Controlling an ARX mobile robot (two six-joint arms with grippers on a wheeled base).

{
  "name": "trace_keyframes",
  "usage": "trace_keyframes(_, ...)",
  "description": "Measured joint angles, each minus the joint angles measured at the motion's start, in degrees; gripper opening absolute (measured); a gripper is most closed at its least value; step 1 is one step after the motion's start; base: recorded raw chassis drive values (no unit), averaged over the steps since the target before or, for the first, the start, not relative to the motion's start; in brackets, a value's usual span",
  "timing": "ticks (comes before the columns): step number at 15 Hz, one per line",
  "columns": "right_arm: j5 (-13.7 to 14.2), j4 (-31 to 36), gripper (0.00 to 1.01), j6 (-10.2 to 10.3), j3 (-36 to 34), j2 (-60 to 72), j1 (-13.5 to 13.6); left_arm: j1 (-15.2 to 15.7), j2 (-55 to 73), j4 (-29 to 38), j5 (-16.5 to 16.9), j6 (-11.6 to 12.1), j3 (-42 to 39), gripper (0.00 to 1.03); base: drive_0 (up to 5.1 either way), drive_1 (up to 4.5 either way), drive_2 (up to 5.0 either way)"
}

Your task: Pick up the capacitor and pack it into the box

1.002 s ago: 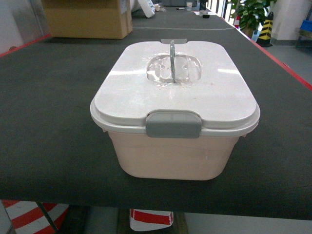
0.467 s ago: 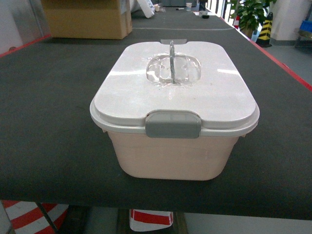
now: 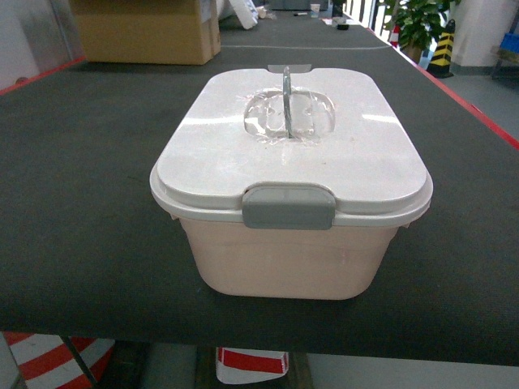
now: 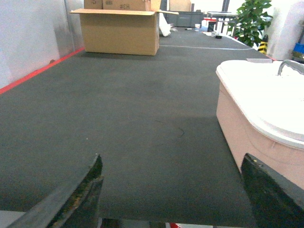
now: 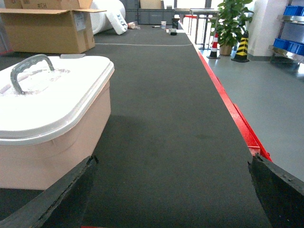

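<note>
The pale pink box [image 3: 288,263] stands near the table's front edge, its white lid [image 3: 292,158] on, grey handle [image 3: 286,101] upright and front grey clip [image 3: 288,206] down. No capacitor shows in any view. My left gripper [image 4: 173,190] is open and empty, low over the mat, with the box [image 4: 247,133] to its right. My right gripper [image 5: 173,187] is open and empty too, with the box [image 5: 47,152] to its left. Neither gripper appears in the head view.
The dark mat [image 3: 81,203] covers a long table with red edges [image 5: 237,118]. A brown cardboard carton [image 3: 146,32] stands far back left. A potted plant [image 5: 230,21] and a striped post [image 5: 242,47] stand on the floor beyond the right edge.
</note>
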Motion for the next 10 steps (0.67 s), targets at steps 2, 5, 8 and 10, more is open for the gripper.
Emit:
trace_keyframes(2,0.0,0.0,0.98,0.0,0.0,0.0,0.0,0.0,0.0,0.0,0.0,0.2,0.0,0.99,0.0,0.0,0.0)
trace_keyframes(5,0.0,0.0,0.98,0.0,0.0,0.0,0.0,0.0,0.0,0.0,0.0,0.2,0.0,0.98,0.0,0.0,0.0)
trace_keyframes(8,0.0,0.0,0.98,0.0,0.0,0.0,0.0,0.0,0.0,0.0,0.0,0.2,0.0,0.98,0.0,0.0,0.0)
trace_keyframes(10,0.0,0.0,0.98,0.0,0.0,0.0,0.0,0.0,0.0,0.0,0.0,0.2,0.0,0.98,0.0,0.0,0.0)
